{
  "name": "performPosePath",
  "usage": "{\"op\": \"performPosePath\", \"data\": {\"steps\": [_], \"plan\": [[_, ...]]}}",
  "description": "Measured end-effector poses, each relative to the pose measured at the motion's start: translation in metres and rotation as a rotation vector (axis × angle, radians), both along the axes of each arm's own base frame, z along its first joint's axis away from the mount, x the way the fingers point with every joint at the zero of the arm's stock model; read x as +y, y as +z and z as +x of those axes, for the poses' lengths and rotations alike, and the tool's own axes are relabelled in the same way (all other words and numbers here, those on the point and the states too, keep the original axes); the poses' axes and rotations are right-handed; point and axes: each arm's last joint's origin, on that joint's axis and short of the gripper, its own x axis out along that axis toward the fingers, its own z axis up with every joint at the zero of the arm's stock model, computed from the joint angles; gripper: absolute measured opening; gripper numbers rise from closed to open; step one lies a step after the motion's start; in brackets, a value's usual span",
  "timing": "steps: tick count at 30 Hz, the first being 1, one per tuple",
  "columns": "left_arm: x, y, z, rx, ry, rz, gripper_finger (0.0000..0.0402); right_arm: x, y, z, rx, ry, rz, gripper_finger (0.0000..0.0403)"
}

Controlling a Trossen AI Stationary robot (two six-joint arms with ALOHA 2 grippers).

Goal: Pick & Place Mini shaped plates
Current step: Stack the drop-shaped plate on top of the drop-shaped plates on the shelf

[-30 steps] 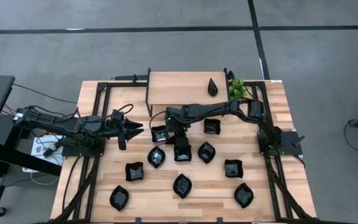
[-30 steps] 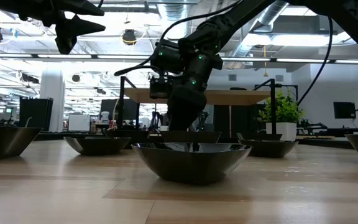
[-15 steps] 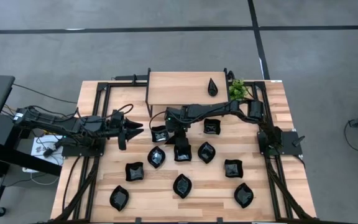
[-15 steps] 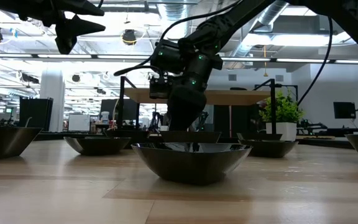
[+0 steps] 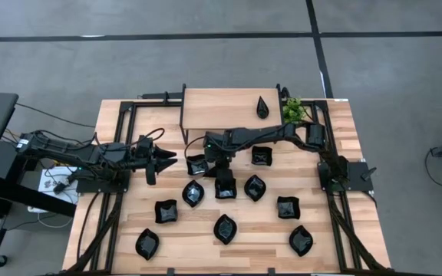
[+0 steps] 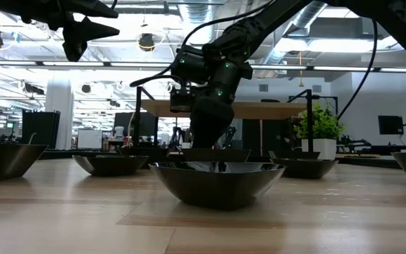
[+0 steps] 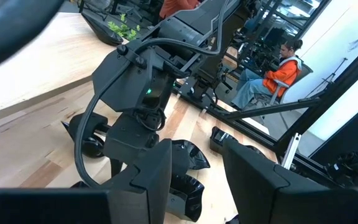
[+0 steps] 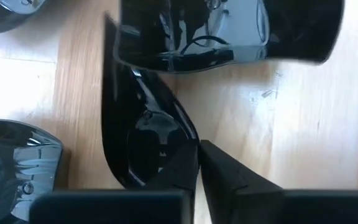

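Several glossy black mini shaped plates lie across the wooden table. My right gripper hangs low over the middle of the table. In the right wrist view this gripper has its fingers together on the rim of one black plate. Close around it lie a square plate, a leaf plate and another leaf plate. A teardrop plate stands on the raised board. My left gripper waits open above the table's left side, holding nothing.
A small green plant stands at the back right by the raised board. Black frame rails run along the table's sides. More plates lie near the front edge, one of them right before the low camera. A seated person shows beyond the table.
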Motion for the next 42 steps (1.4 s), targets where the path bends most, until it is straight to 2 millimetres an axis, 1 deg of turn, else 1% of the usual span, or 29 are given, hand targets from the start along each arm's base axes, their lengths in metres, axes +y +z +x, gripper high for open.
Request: {"op": "performPosePath", "data": {"steps": [2,7,16,27,32,37,40,42], "plan": [[0.000,0.000,0.000,0.000,0.000,0.000,0.0145,0.000,0.000,0.000,-0.001,0.001,0.002,0.0004],[0.000,0.000,0.000,0.000,0.000,0.000,0.0145,0.000,0.000,0.000,0.004,0.001,0.002,0.0009],[0.000,0.000,0.000,0.000,0.000,0.000,0.0145,-0.001,0.003,-0.004,0.034,0.005,-0.004,0.0002],[0.000,0.000,0.000,-0.002,-0.001,0.007,0.0145,-0.006,0.034,-0.004,0.110,0.025,-0.119,0.0001],[0.000,0.001,0.000,-0.007,-0.001,0.006,0.0145,-0.007,0.042,-0.011,0.216,0.055,-0.167,0.0001],[0.000,0.001,0.000,-0.010,-0.002,0.012,0.0145,-0.010,0.052,-0.020,0.319,0.037,-0.142,0.0000],[0.000,0.002,0.000,-0.015,-0.002,0.011,0.0145,-0.009,0.065,-0.024,0.333,-0.011,-0.108,0.0000],[0.000,0.002,0.000,-0.015,-0.002,0.011,0.0145,-0.009,0.084,-0.028,0.302,-0.055,-0.079,0.0000]]}}
